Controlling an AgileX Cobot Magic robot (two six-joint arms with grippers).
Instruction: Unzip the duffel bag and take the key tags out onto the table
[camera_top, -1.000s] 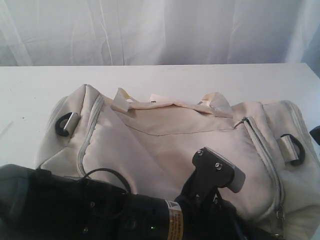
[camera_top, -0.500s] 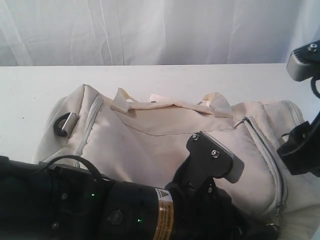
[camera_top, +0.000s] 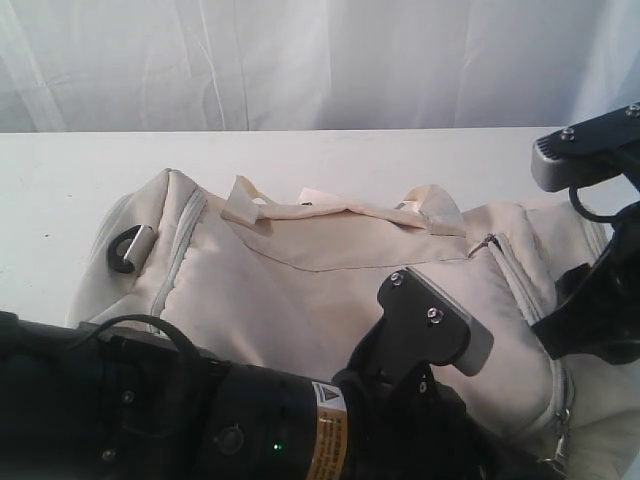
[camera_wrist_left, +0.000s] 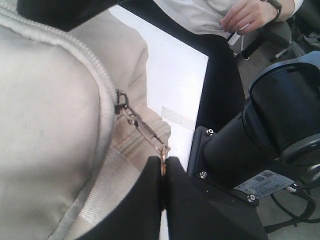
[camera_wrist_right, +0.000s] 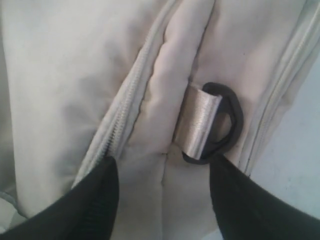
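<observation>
Duffel bag (camera_top: 300, 280) lying at worktop (camera_top: 60, 190) centre. Left gripper (camera_wrist_left: 163, 165) jaws clenching zipper pull (camera_wrist_left: 142, 127). Right gripper (camera_wrist_right: 162, 172) jaws gaping wide, hovering over D-ring (camera_wrist_right: 234, 117) at bag's 3 o'clock end.

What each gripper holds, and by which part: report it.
Left gripper pinches the metal end of the zipper pull on the duffel bag. Right gripper holds nothing; its jaws stand open around the D-ring.

Duffel bag (camera_top: 300, 285) lies on the table (camera_top: 60, 180); handles (camera_top: 335, 211) seemingly flat on top.
</observation>
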